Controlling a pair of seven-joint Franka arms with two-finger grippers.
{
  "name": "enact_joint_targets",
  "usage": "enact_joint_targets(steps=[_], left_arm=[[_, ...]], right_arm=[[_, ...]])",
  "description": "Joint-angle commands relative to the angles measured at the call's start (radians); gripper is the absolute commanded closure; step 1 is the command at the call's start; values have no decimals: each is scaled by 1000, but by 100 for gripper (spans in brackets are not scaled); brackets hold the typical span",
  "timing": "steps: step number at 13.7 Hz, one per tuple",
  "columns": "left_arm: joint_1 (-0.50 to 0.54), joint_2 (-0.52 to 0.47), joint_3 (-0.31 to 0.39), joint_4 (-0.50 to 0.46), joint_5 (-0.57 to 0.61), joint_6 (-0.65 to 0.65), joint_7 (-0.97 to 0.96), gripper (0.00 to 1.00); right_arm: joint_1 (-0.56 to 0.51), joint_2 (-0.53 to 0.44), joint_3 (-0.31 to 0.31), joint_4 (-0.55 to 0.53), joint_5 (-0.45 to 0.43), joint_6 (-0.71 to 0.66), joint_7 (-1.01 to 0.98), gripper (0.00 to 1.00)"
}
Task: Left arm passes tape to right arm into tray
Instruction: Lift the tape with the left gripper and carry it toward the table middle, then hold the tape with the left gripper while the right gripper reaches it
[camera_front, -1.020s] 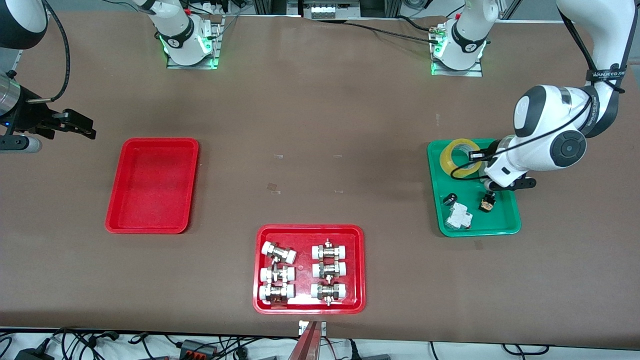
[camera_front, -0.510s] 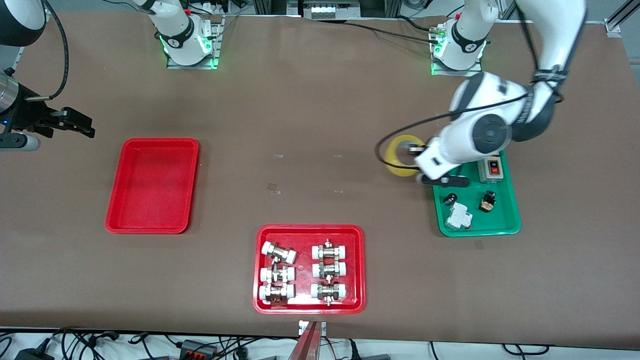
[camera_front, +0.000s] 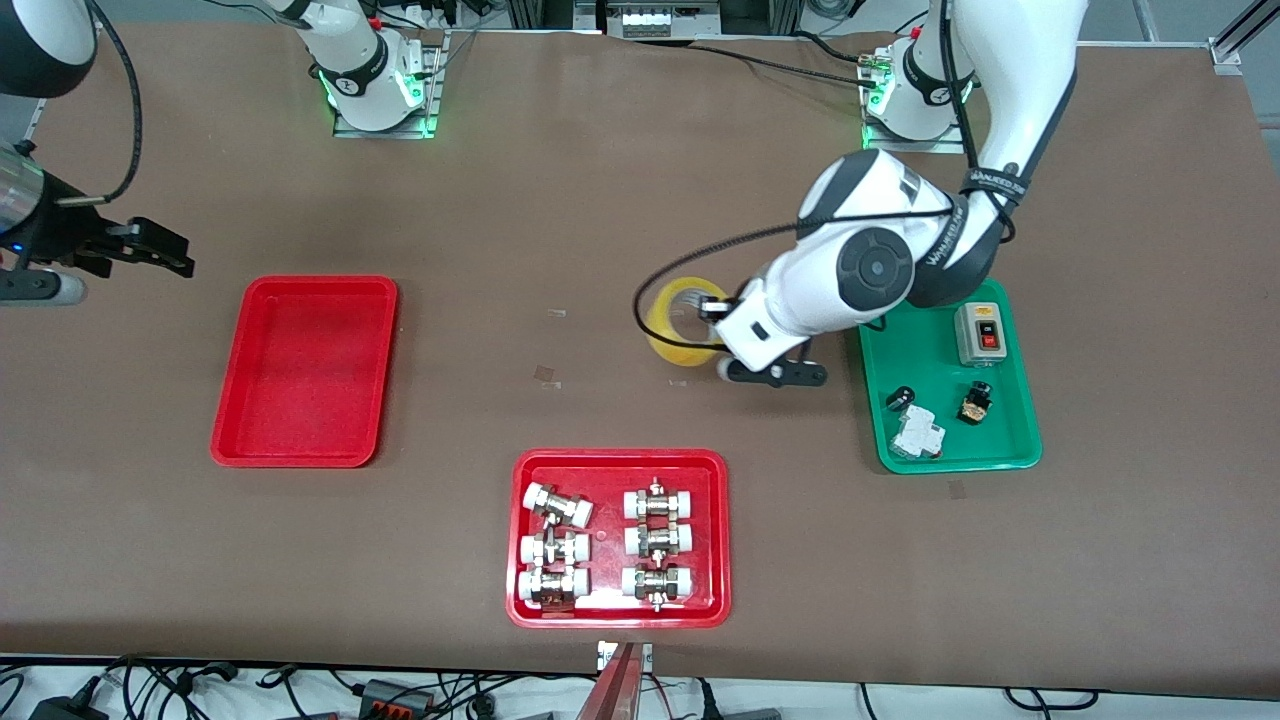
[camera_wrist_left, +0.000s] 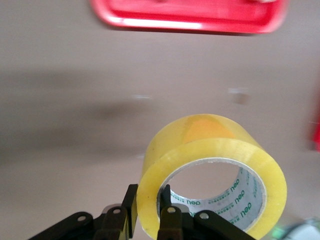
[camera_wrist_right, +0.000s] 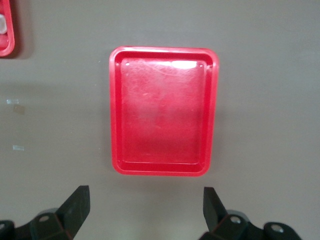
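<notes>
Left end effector (camera_wrist_left: 148, 212) clamped on the tape (camera_front: 682, 320), one finger inside the core and one outside the wall, as seen in the left wrist view. Roll held up in the air over bare bench (camera_front: 600, 230), between the green tray (camera_front: 1005, 455) and the bench's middle. Green "neo" lettering printed around the pale inner core (camera_wrist_left: 239, 192). Left arm (camera_front: 870, 265) reaching in from its base, a black strap with white lettering wrapped around the forearm, wording not readable.

Right end effector (camera_front: 150, 248) over the bench toward the right arm's end, just off the plain red tray (camera_front: 305, 455), fingers (camera_wrist_right: 76, 204) spread wide with nothing between them. Right arm (camera_front: 30, 225) waiting there. In the right wrist view, plain red tray (camera_wrist_right: 115, 115) seen whole from above.

Nearest the front camera, a second red tray (camera_front: 715, 530) carrying six white-and-metal pipe fittings (camera_front: 655, 540) in two columns. In the green tray, a grey switch box (camera_front: 980, 335) with a red button, a white breaker (camera_front: 918, 435), a small black cylinder (camera_front: 900, 398) and a small black-and-brass part (camera_front: 974, 405).
</notes>
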Motion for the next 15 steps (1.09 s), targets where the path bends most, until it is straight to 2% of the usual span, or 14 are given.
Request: enact_joint_targets(steps=[1, 4, 7, 8, 11, 13, 15], left_arm=[[-38, 48, -9, 105, -100, 77, -16, 92], [-96, 116, -11, 111, -114, 243, -33, 90], [-160, 146, -9, 116, -134, 381, -199, 94], [-171, 163, -9, 119, -135, 406, -231, 94], [-239, 196, -6, 117, -132, 588, -385, 94], [-245, 196, -5, 119, -131, 599, -409, 93], [-265, 196, 1, 117, -129, 602, -418, 93]], right_arm=[[64, 58, 1, -2, 54, 29, 9, 0], [97, 120, 1, 1, 185, 55, 7, 0], [141, 161, 1, 1, 371, 107, 7, 0], [155, 175, 1, 3, 410, 129, 6, 0], [204, 233, 1, 44, 464, 161, -6, 0], [212, 264, 1, 66, 563, 161, -22, 0], [215, 287, 1, 85, 616, 161, -58, 0]])
